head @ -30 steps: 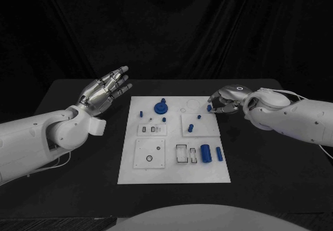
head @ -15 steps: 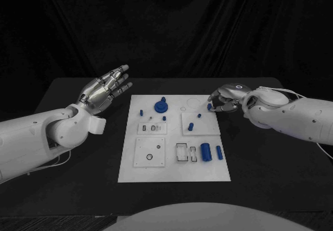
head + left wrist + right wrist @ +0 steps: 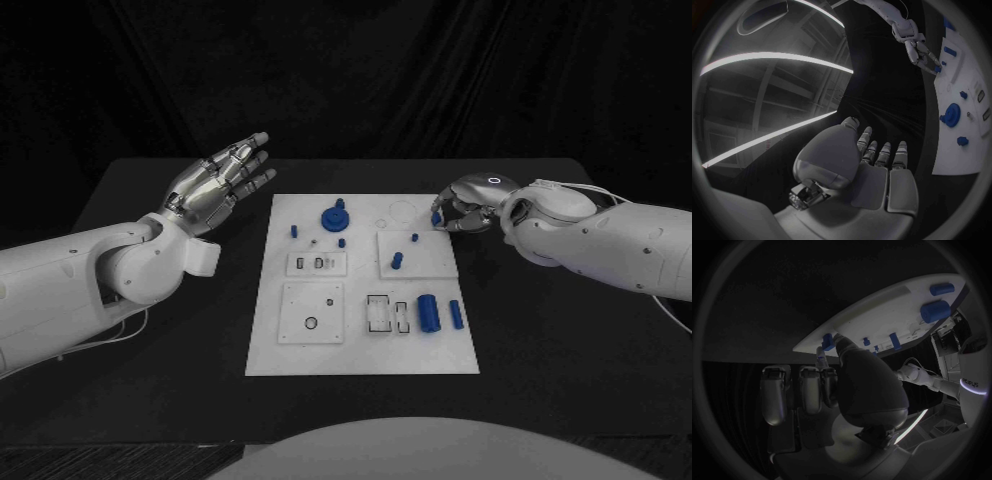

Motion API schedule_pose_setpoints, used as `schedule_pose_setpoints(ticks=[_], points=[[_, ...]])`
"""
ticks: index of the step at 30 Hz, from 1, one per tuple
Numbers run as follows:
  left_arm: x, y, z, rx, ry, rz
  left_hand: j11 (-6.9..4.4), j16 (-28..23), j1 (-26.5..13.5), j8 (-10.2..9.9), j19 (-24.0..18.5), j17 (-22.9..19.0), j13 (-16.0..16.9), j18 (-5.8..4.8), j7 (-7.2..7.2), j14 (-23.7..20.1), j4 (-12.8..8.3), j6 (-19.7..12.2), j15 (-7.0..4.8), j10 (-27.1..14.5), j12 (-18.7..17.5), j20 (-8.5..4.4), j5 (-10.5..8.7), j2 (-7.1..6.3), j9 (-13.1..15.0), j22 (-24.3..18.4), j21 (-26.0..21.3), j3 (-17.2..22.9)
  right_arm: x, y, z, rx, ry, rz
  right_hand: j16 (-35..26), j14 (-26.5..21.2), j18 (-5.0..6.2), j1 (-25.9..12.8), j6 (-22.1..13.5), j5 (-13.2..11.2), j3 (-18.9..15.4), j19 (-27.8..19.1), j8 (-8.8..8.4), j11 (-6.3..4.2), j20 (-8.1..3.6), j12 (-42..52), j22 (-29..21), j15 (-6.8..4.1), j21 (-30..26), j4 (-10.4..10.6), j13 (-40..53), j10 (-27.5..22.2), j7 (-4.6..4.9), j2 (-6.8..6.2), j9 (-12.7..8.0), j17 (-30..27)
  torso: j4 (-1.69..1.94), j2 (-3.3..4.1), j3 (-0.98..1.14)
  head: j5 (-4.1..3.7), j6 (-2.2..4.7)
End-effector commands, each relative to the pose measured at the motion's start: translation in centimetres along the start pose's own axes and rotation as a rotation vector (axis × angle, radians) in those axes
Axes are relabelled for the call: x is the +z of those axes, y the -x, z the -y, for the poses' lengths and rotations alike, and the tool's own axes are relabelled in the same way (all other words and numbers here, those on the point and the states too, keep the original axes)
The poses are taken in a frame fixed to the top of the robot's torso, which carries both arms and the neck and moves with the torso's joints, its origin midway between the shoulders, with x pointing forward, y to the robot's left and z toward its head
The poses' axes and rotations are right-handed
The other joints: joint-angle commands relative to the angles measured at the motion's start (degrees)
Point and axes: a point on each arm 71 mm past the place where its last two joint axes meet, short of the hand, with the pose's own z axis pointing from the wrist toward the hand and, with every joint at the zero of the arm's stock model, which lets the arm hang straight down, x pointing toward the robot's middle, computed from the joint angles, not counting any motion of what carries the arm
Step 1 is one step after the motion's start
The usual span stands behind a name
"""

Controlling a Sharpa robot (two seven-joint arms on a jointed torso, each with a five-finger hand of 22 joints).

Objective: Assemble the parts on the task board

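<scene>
My right robot hand [image 3: 464,209] pinches a small blue part [image 3: 436,214] at the far right corner of the task board [image 3: 361,350].

In the right wrist view its fingers [image 3: 820,390] curl in, with the blue piece caught at the fingertips against the board's edge. My left robot hand [image 3: 216,188] hangs above the black worktop [image 3: 577,340] just left of the board, palm raised, fingers straight and apart, holding nothing. On the white board, a round blue knob [image 3: 336,217] stands near the far edge, with a small blue peg [image 3: 294,232] to its left. A blue pin [image 3: 397,263] stands in the raised square plate in the middle right. Nearer me, a thick blue cylinder [image 3: 428,313] and a thinner blue bar [image 3: 456,316] lie side by side by the right edge.
</scene>
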Motion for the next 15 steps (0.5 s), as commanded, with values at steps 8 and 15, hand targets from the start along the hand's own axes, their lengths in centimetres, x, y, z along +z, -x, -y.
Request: schedule_pose_setpoints(ticks=[8, 15], points=[[0.03, -0.29, -0.1, -0.017, 0.001, -0.023, 0.45, 0.18, 0.38, 0.3, 0.03, -0.02, 0.08, 0.38, -0.02, -0.08, -0.03, 0.38, -0.07, 0.0, 0.12, 0.25, 0.06, -0.1, 0.07, 0.05, -0.11, 0.38, -0.04, -0.22, 0.08, -0.001, -0.009, 0.012, 0.15, 6.1, -0.92, 1.23, 1.94, 0.19, -0.42, 5.98, 2.21, -0.04, 0.13, 0.14, 15.07, 0.1, 0.32, -0.64, 15.09, 6.0, -0.22, 0.46, 2.49, 15.1, 0.01, -0.01, 0.02, -0.01, -0.3], [0.04, -0.47, -0.17, -0.023, 0.006, -0.031, 0.5, 0.16, 0.34, 0.34, 0.03, -0.02, 0.08, 0.38, 0.03, -0.09, -0.02, 0.4, -0.06, 0.0, 0.12, 0.27, -0.01, -0.21, 0.07, 0.05, -0.1, 0.37, 0.01, -0.24, 0.07, -0.001, -0.013, 0.016, 0.15, 6.1, -0.92, 1.74, 2.39, 0.04, -0.52, 5.98, 4.14, -0.23, -0.07, 0.14, 15.07, -0.13, 0.32, -1.04, 15.09, 6.0, -0.47, 1.33, 4.35, 15.1, -0.02, 0.0, -0.02, -0.04, -0.31]])
